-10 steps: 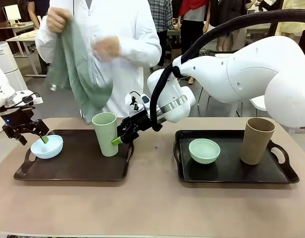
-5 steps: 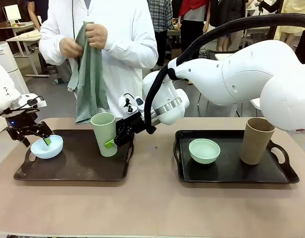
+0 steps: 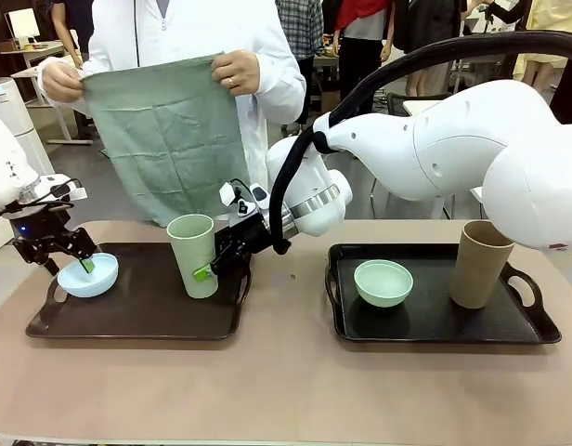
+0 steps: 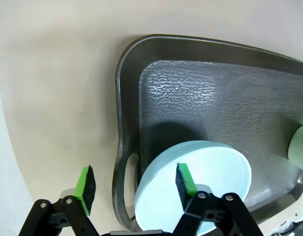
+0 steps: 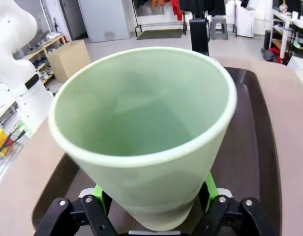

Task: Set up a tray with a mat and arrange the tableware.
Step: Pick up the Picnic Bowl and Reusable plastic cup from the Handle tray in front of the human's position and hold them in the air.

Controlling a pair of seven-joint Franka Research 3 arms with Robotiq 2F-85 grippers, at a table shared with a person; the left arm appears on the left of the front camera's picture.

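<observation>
The pale green cup (image 3: 193, 255) is standing upright at the right end of the left tray (image 3: 147, 311). The right gripper (image 5: 155, 191) is clamping it low down, with its green pads (image 5: 209, 186) pressing on opposite sides of the cup's wall.

The pale blue bowl (image 3: 86, 276) is sitting at the left end of that tray, just beside its handle. The left gripper (image 4: 135, 183) is hanging over the bowl with its jaws spread. One finger is dipping inside the bowl and the other is hanging outside the tray's handle, so the bowl's rim is lying between them, ungripped.

Beyond the left tray, a person's hands (image 3: 235, 70) are holding a green cloth (image 3: 165, 139) spread out by its top corners.

To the right of the left tray, well apart on the table (image 3: 286, 390), a second tray (image 3: 425, 321) is carrying a mint green bowl (image 3: 383, 282) and a tan cup (image 3: 481, 263). The bowl is lying nearer the left tray.
</observation>
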